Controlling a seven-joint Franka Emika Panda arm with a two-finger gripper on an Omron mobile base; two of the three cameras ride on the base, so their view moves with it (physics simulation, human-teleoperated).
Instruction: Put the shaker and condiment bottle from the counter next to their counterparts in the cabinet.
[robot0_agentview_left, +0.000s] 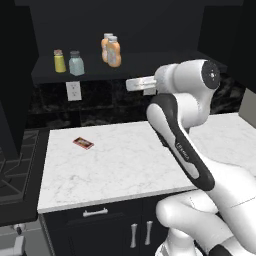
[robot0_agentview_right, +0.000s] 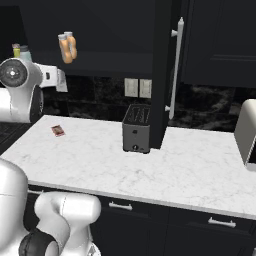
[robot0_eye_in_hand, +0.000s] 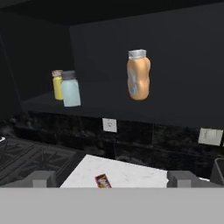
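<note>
**Both containers on the cabinet shelf, pincer spread and empty**

Two things were to go up, and by the look of it both are up. Nearest to me, the counter (robot0_agentview_left: 125, 165) carries only a small red packet (robot0_agentview_left: 83, 143) on this stretch, with a toaster (robot0_agentview_right: 136, 128) further along. The pincer (robot0_eye_in_hand: 111, 179) hangs above that marble, pointed at the cabinet (robot0_agentview_left: 150, 30); its two tips stand wide apart, nothing between them, touching nothing.

Further back, on the dark shelf (robot0_eye_in_hand: 131, 111), the shaker (robot0_eye_in_hand: 70, 89) stands upright just beside the yellow shaker (robot0_eye_in_hand: 57, 85), the two close enough that I cannot tell whether they touch. To their right the condiment bottle (robot0_eye_in_hand: 138, 75) stands in front of its twin, the orange bottle with the white cap (robot0_agentview_left: 105, 47), which shows beside it from the left base view.

My judgement: the placing is finished and what is left is a clean retreat. To do that well, the arm should draw straight back from the shelf and keep the tips spread and level, well clear of the shakers, which sit nearest the shelf's front edge. It should swing aside only once the hand is out over the counter.
</note>
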